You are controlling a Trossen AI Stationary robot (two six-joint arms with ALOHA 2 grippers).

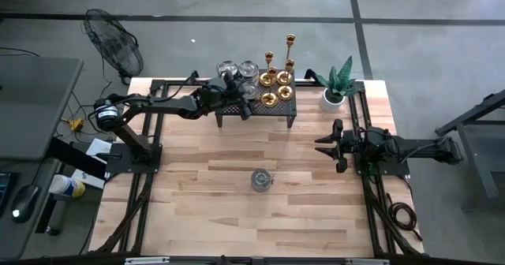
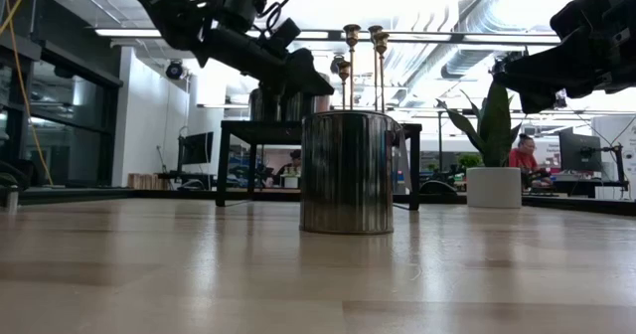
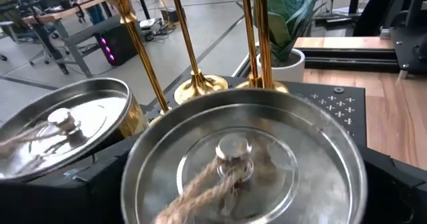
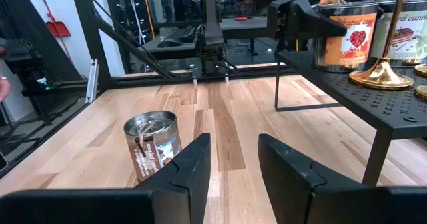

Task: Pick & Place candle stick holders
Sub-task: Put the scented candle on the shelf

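Several gold candle stick holders (image 1: 276, 83) stand on their round bases on a black perforated rack (image 1: 288, 107) at the table's far middle. Their stems (image 3: 143, 44) rise just beyond a silver tin (image 3: 243, 157) with a rope on its lid. My left gripper (image 1: 243, 101) reaches over the rack from the left, level and open wide. Its fingers (image 3: 397, 177) stand on either side of that tin. A second tin (image 3: 60, 124) sits beside it. My right gripper (image 4: 233, 164) waits open and holds nothing at the table's right side. My left gripper has one finger on each side of the rope-lidded tin (image 3: 243, 157), coming level from the table's left. Whether the fingers touch the tin's wall I cannot tell. The tin stands upright on the rack.
Another silver tin (image 1: 262, 178) stands alone on the wooden table's middle, in front of the rack. A potted plant (image 1: 335, 90) sits right of the rack at the far edge. Black frame rails (image 1: 150, 139) run along both sides. A person (image 2: 520, 155) sits in the room beyond the table.
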